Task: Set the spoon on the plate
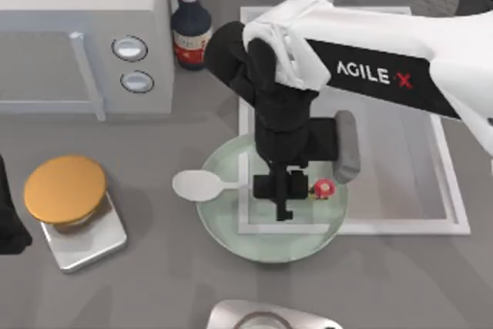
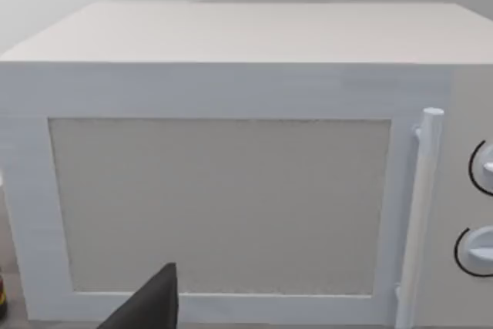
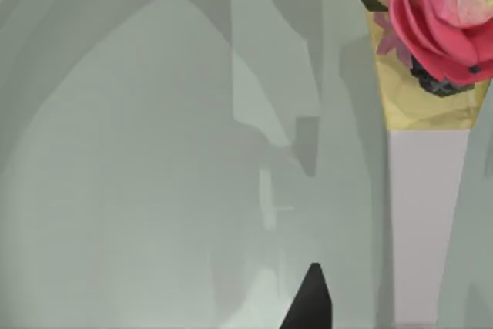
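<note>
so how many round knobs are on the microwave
2. The upper knob and lower knob sit stacked on the microwave's panel, right of its door handle, at the table's far left.

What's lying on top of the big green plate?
The spoon lies across the plate, its bowl poking past the rim. The right gripper covers the handle's middle, so whether the fingers grip it is hidden.

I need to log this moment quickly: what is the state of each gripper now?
Left gripper: parked facing the microwave.
Right gripper: over the plate, at the spoon handle.
</note>
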Controlling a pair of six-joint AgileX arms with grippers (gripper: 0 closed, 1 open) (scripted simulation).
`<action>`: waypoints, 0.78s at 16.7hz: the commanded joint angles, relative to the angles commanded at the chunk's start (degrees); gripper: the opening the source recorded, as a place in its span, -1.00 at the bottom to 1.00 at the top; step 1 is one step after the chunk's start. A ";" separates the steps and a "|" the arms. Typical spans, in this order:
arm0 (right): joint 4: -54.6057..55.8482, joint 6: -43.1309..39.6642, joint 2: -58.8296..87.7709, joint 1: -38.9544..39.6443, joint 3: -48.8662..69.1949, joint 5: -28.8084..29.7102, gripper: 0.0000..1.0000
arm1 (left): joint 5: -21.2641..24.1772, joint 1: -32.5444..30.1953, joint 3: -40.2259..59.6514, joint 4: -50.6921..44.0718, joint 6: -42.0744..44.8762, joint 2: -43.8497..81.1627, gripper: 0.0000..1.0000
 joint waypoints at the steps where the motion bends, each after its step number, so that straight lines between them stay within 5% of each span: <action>1: 0.00 0.00 0.00 0.00 0.00 0.00 -0.85 | 0.00 0.00 0.00 0.00 0.00 0.00 1.00; 13: 0.00 0.00 0.00 0.00 0.00 0.00 0.96 | 0.00 0.00 0.00 0.00 0.00 0.00 1.00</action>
